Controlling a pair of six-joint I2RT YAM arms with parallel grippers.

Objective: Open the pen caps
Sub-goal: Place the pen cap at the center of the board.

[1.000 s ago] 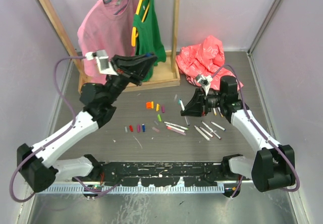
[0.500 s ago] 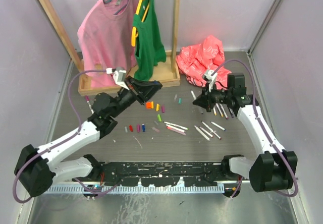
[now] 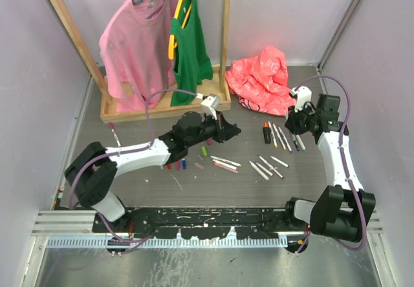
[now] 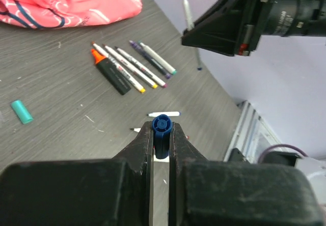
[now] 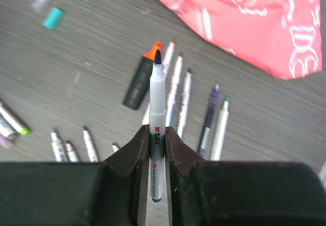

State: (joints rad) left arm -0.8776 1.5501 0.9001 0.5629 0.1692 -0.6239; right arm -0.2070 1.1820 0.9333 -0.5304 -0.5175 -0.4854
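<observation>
Two closed grips, left gripper [image 4: 161, 135] pinching blue cap [image 4: 161, 124], right gripper [image 5: 157, 134] pinching uncapped pen [image 5: 157, 86]

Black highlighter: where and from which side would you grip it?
Grip the highlighter on its black barrel, mid-length, from straight above, jaws across its width. It lies flat, a white pen lies close alongside, and this probably leaves the bare orange tip free.
</observation>
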